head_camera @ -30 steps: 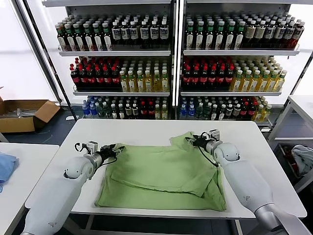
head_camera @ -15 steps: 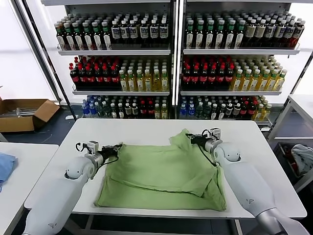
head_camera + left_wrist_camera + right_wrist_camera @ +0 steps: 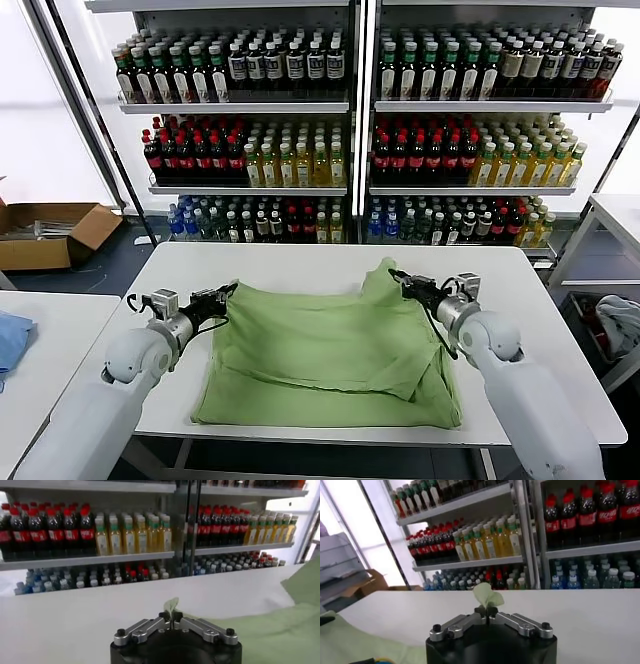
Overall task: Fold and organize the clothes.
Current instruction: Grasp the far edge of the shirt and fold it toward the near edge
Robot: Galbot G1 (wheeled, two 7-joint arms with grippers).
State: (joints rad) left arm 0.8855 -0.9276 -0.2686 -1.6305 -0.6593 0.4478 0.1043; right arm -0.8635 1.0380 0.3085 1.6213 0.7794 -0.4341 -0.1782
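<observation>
Clothes here means one light green shirt (image 3: 335, 350), lying mostly flat in the middle of the white table (image 3: 300, 262), with its two far corners pulled up off the surface. The left hand (image 3: 222, 296) is closed on the far left corner; the left wrist view shows its fingertips pinched together with a small tuft of green cloth sticking up between them. The right hand (image 3: 403, 281) is likewise closed on the far right corner, where the fabric rises into a peak, and the right wrist view shows a similar tuft caught between its tips. The step in hand looks like the start of a fold, bringing the far edge toward the near hem. To do it well, both hands should probably rise together and keep level so the edge between them stays taut and straight, then travel toward the robot at the same pace and lay the far edge squarely along the near one; if one side leads, the fold is likely to skew, and the bunched fabric near the right side could be trapped as a crease. Both grips hold only a little cloth, so a sharp tug might pull a corner free. Behind the table, shelves (image 3: 350, 105) hold rows of bottled drinks, but few of their labels can be read, and no print or writing shows on the shirt
</observation>
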